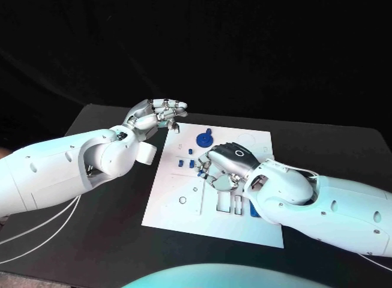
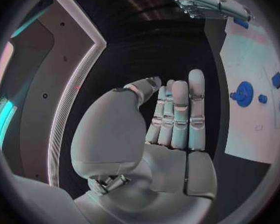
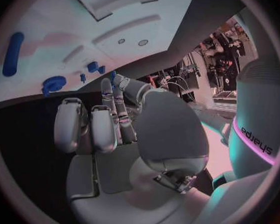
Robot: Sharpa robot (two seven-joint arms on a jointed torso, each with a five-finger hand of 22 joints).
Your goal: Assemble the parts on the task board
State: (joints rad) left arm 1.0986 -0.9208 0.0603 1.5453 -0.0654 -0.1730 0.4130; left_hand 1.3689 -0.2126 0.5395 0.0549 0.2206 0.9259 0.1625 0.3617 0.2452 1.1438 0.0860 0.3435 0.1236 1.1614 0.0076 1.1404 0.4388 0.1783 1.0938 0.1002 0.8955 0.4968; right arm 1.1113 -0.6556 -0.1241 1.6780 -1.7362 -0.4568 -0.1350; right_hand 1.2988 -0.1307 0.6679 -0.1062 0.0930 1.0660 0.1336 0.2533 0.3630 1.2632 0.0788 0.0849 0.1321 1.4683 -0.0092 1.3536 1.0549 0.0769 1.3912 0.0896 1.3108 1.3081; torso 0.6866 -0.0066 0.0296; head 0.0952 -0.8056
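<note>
Task board [image 1: 248,225]: white plate lying flat on the black table [image 1: 92,252], its right edge being partly covered by the right forearm. Right hand [image 1: 223,163]: hovering palm-down over the middle of the board, fingers curling downward toward the surface; in the right wrist view [image 3: 118,134] the fingers are lying close together and partly folded, and whether the fingertips [image 3: 109,84] are pinching a part is impossible to tell, since the contact point is being hidden by the hand itself. Small blue parts [image 1: 201,163]: showing just beside and partly beneath those fingers, their outlines being too cut off to identify. Blue gear-like disc [image 1: 203,140]: sitting on the board just beyond the right hand's knuckles, with a small blue peg [image 1: 209,130] a little farther off; the same disc [image 2: 242,93] is appearing in the left wrist view well to the side of the left fingers. Long blue bar [image 3: 13,53]: resting on the board well away from the right fingertips, seen in the right wrist view. Left hand [image 1: 158,114]: hanging at the far left edge of the board, off the plate; in the left wrist view [image 2: 171,134] its fingers [image 2: 180,109] are standing straight and pressed side by side, holding nothing.
</note>
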